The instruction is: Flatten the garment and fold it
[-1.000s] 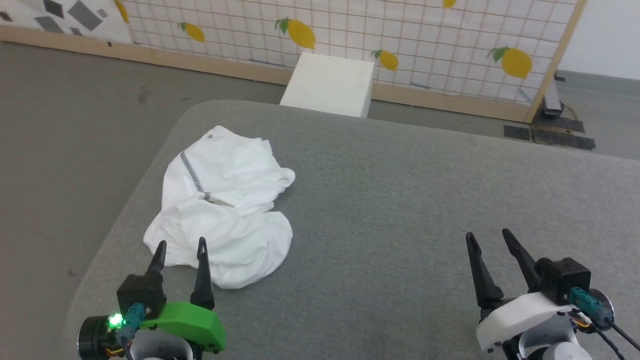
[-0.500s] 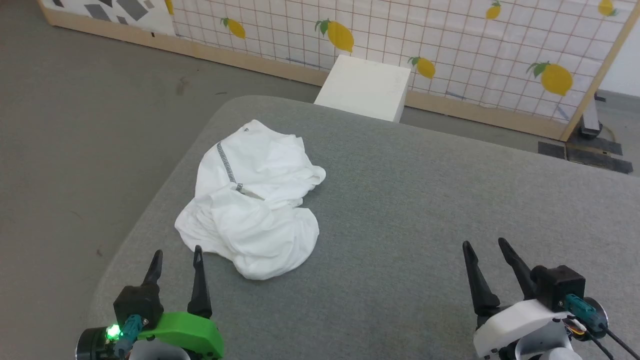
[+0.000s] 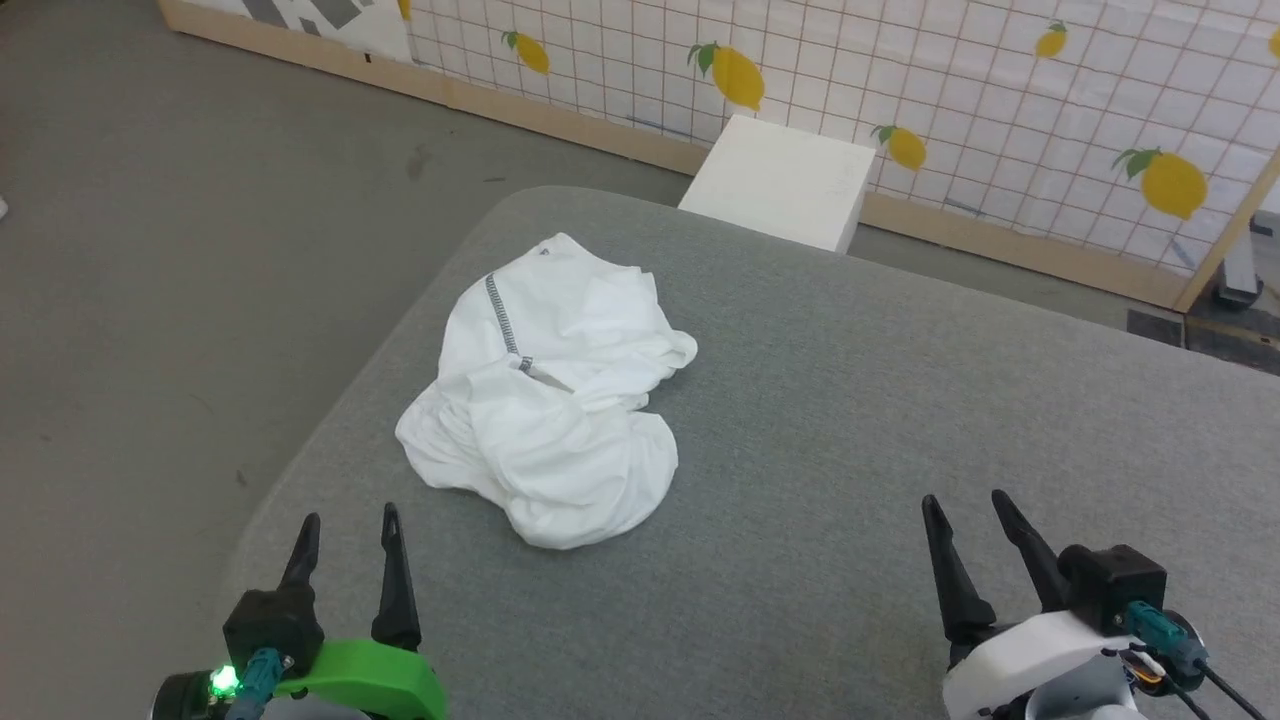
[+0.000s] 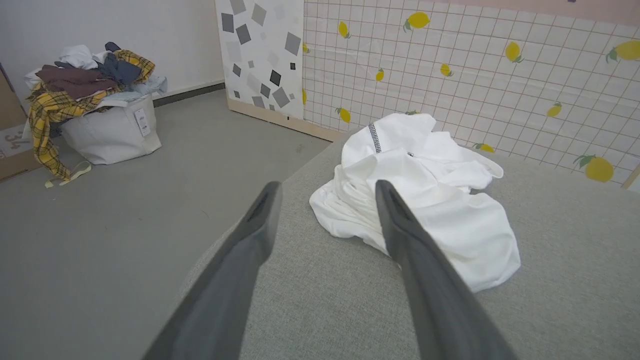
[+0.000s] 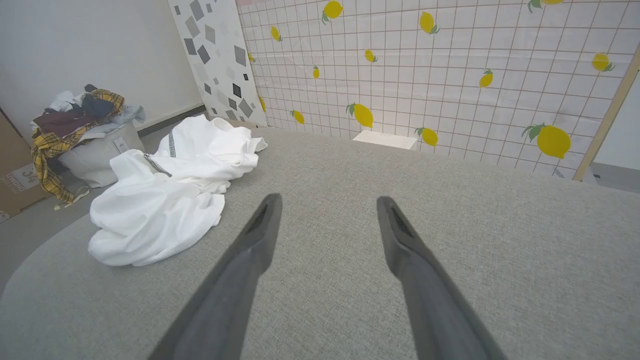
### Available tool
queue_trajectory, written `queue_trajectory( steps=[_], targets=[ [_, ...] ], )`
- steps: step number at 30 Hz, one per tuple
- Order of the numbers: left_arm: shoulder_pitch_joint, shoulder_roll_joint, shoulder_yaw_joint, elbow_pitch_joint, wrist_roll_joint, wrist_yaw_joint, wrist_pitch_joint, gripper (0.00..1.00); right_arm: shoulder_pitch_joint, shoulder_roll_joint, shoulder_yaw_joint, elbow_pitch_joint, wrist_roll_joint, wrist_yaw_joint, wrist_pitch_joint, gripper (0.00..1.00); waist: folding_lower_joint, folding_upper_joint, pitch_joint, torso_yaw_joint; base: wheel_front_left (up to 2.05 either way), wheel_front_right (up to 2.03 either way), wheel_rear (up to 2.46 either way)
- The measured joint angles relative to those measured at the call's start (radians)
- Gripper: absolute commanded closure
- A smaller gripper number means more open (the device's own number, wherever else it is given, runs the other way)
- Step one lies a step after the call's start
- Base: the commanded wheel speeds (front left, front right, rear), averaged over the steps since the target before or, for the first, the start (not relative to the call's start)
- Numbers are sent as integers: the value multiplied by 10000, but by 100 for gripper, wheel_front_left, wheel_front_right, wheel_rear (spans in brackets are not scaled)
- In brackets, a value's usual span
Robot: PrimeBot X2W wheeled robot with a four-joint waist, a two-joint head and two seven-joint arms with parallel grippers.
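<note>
Garment (image 3: 550,400) crumpled on grey table (image 3: 850,420). Left gripper (image 3: 350,514) near it, fingers spread, empty; right gripper (image 3: 964,498) well off to its right, likewise spread.

Garment (image 3: 560,430) bunched; its own folds hide the sleeves and front

Looks like a staged lab test room. Freestanding wood-framed partition panels (image 3: 1000,100) printed with lemons on a grid; bare grey floor (image 3: 150,250); white fabric bin (image 4: 110,134) heaped with mixed clothes; grey cloth-covered worktable (image 3: 900,400).
</note>
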Motion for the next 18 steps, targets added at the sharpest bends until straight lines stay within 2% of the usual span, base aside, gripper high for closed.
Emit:
queue_trajectory(
  steps=[18],
  targets=[
    [116,46,-65,104,-330,190,-385,0,0,0,50,529,240,0,-384,0,0,0,-16,713,0,0,0]
  ],
)
